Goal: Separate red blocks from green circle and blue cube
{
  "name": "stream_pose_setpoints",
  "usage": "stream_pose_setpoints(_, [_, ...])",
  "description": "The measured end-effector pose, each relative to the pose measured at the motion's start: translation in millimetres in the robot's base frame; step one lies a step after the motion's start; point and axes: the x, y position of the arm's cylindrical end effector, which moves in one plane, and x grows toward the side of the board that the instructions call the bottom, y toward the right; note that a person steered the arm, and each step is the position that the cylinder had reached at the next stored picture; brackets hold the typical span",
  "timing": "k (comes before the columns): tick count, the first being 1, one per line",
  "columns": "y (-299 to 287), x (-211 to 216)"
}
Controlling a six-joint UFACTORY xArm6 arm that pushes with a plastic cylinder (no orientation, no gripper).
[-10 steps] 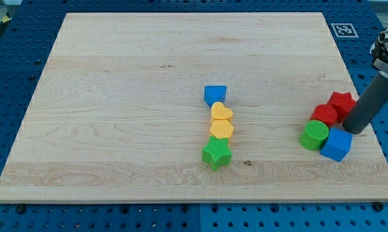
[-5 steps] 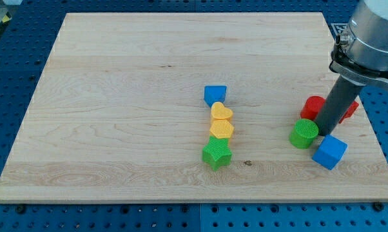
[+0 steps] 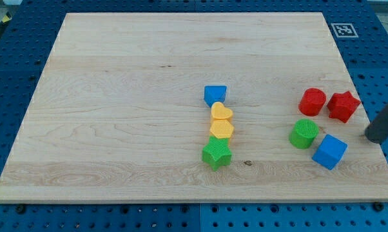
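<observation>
A red circle block and a red star block lie side by side near the board's right edge. Just below them sit the green circle and the blue cube, with a small gap between the red pair and these two. My tip is at the view's right edge, off the board, right of the blue cube and below the red star, touching no block.
A column of blocks stands mid-board: a blue block, a yellow heart, a yellow hexagon and a green star. The wooden board lies on a blue pegboard. A marker tag sits at the top right.
My tip went left among the blocks, then withdrew right off the board. The green circle and blue cube shifted left and down, the red blocks up, opening a gap.
</observation>
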Motion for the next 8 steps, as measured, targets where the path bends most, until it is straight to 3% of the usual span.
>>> stream_pose_setpoints(1, [11, -21])
stream_pose_setpoints(3, [-21, -37])
stream_pose_setpoints(5, [-85, -45])
stream_pose_setpoints(7, [-56, -57])
stream_pose_setpoints(8, [-82, -74])
